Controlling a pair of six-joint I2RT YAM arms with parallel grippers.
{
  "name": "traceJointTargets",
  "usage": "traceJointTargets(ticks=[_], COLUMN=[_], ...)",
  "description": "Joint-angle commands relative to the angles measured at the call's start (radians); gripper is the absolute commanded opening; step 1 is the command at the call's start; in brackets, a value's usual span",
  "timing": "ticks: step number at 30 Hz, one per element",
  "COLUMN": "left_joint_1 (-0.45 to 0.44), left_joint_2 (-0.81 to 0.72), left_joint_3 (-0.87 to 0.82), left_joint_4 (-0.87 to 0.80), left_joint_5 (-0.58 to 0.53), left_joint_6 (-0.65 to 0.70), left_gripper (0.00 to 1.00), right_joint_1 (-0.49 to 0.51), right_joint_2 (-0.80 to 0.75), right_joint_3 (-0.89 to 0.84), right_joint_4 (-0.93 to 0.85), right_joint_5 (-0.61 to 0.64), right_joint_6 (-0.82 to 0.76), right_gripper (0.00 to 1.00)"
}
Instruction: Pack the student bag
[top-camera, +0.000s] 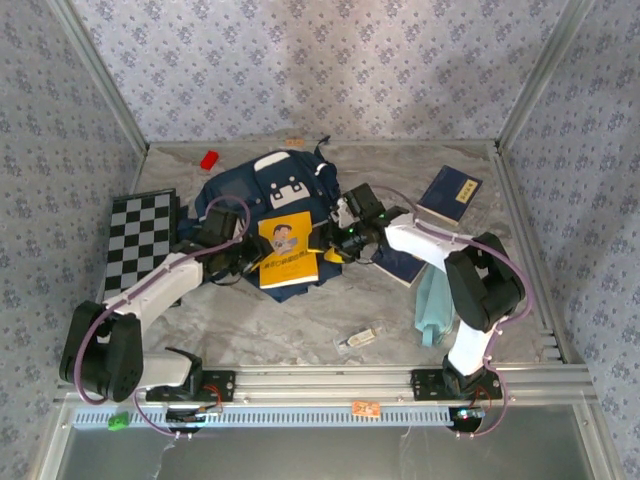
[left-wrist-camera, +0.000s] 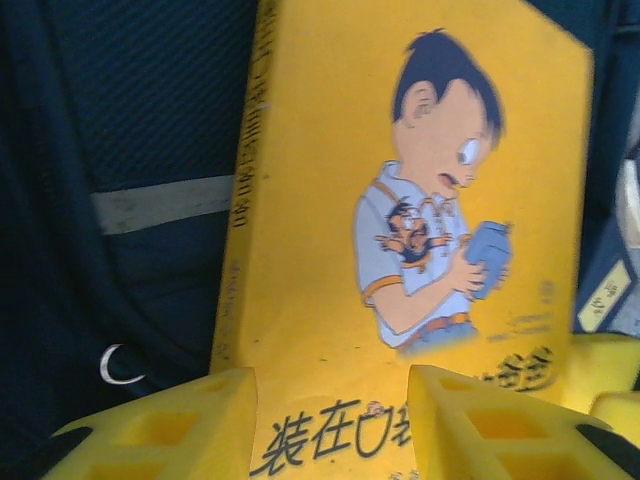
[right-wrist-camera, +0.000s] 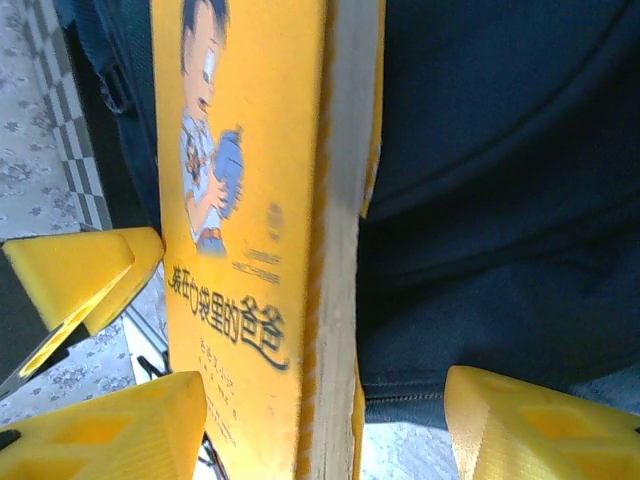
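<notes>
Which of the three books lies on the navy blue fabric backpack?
The yellow paperback with a cartoon boy on its cover rests on the navy backpack; both dark blue books lie on the table.

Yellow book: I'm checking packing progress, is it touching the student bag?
Touching. The top external view shows the yellow book resting on the navy student bag.

The left arm stretches forward and inward, elbow low; its left tool points right, fingers parted; the right arm bends in from the other side; its right tool faces left, jaws spread wide.
</notes>
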Motion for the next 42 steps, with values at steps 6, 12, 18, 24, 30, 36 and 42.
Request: traceJointTargets(ticks=[6, 12, 18, 24, 30, 36, 42], left_joint_1=[-0.001, -0.001, -0.001, -0.004, -0.004, -0.007, -0.082], left_joint_2=[-0.048, -0.041, -0.056, -0.06, -0.088, -0.128, -0.106], left_joint_3=[-0.093, -0.126, -0.106, -0.089, -0.04, 0.083, 0.185], left_joint_4=[-0.006, 0.035, -0.001, 0.015, -0.064, -0.216, -0.198], left_joint_5=[-0.061, -0.036, -0.055, -0.028, -0.062, -0.192, -0.29], left_joint_6=[-0.065, -0.099, -0.074, -0.065, -0.002, 0.181, 0.478], left_gripper=[0.37, 0.33, 0.33, 0.33, 0.36, 0.49, 0.58], right_joint_1=[0.078, 0.106, 0.11, 0.108, 0.085, 0.035, -0.083], right_joint_2=[0.067, 0.098, 0.061, 0.082, 0.04, -0.064, -0.237], right_joint_3=[0.011, 0.104, 0.132, 0.146, 0.144, 0.15, 0.112], right_joint_4=[0.093, 0.087, 0.053, 0.059, 0.032, -0.081, -0.225], right_joint_5=[-0.046, -0.063, -0.038, -0.053, -0.045, -0.016, 0.014], right_joint_6=[0.091, 0.094, 0.069, 0.079, 0.064, 0.005, -0.075], right_gripper=[0.68, 0.65, 0.51, 0.32, 0.11, 0.05, 0.04])
